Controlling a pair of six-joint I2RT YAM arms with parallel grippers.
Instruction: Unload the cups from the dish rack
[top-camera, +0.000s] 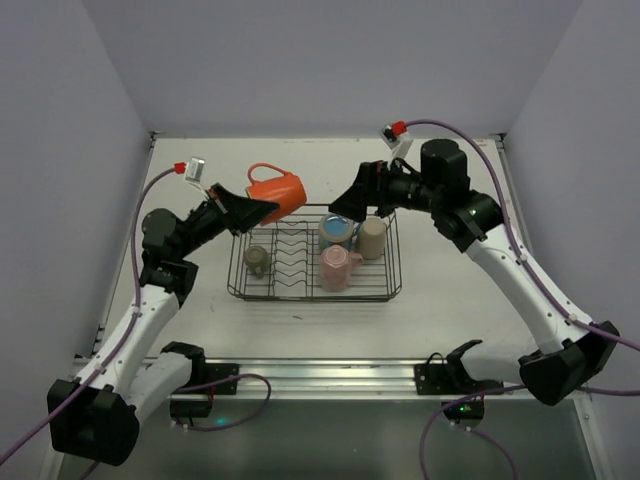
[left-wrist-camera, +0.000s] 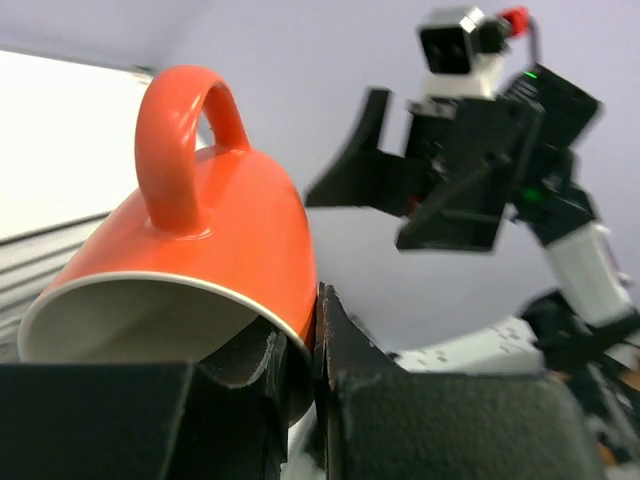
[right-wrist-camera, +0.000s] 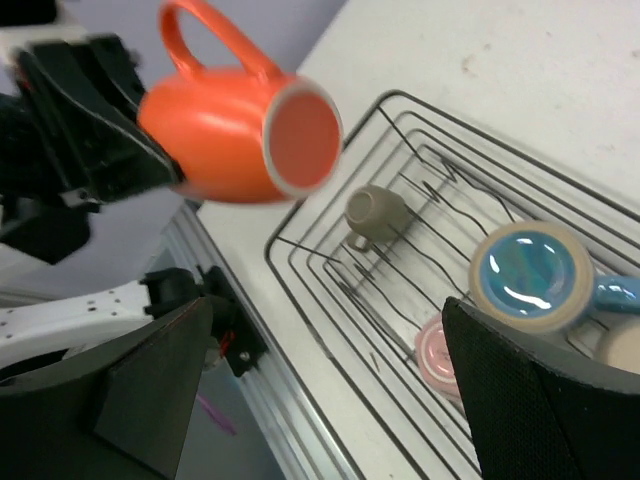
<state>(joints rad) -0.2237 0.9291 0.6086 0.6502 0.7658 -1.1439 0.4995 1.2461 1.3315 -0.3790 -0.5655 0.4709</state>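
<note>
— Glossy orange ceramic mug (top-camera: 277, 190)?
— Pinched at the rim by the left gripper (top-camera: 258, 208), tilted in the air near the far left corner of the black wire dish rack (top-camera: 300, 296).
— Right gripper (top-camera: 347, 208)?
— Spread wide, empty, above the light blue mug (top-camera: 338, 231).
— Risk?
— Thin rim pinch; could slip and drop onto the rack.

An orange mug (top-camera: 278, 190), blue mug (top-camera: 338, 231), beige mug (top-camera: 372, 238), pink mug (top-camera: 335, 268), olive-grey mug (top-camera: 257, 261) and black rack (top-camera: 312, 297).
</note>
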